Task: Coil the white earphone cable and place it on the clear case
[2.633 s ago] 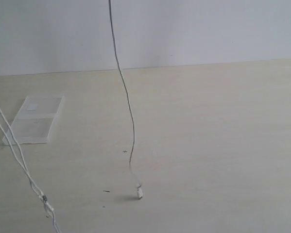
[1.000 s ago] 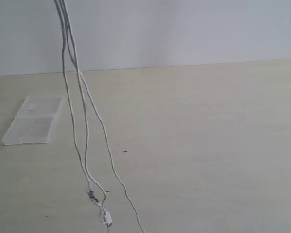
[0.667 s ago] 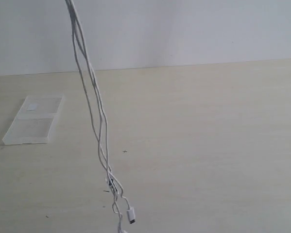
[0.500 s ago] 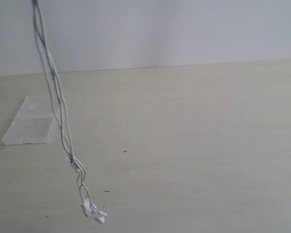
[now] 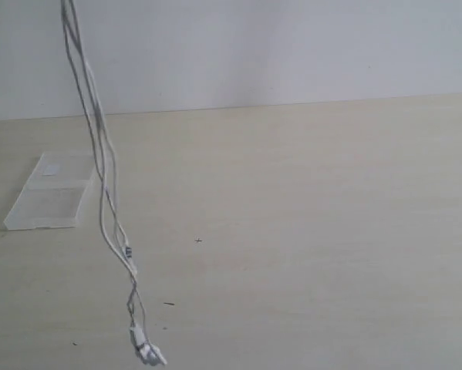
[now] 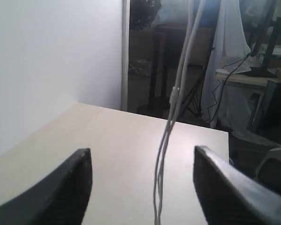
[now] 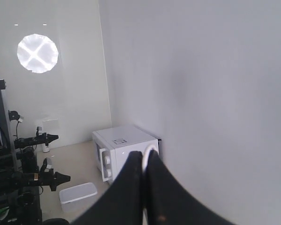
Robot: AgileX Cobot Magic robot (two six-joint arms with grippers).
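Swung a hair further from the clear case [image 5: 53, 204] than half a sec ago, going by the white earphone cable [image 5: 103, 181], bunched in several strands. Earbuds [image 5: 147, 354] dangling closest to the camera, in front of the case and to its right. Farther back, faint whitish label [image 5: 51, 169] on the case, too blurry to read. Left gripper [image 6: 141, 151] gaping wide, strands hanging in the gap, clear of both fingers. Right gripper [image 7: 144, 157] pinched shut on a thin white loop of cable.
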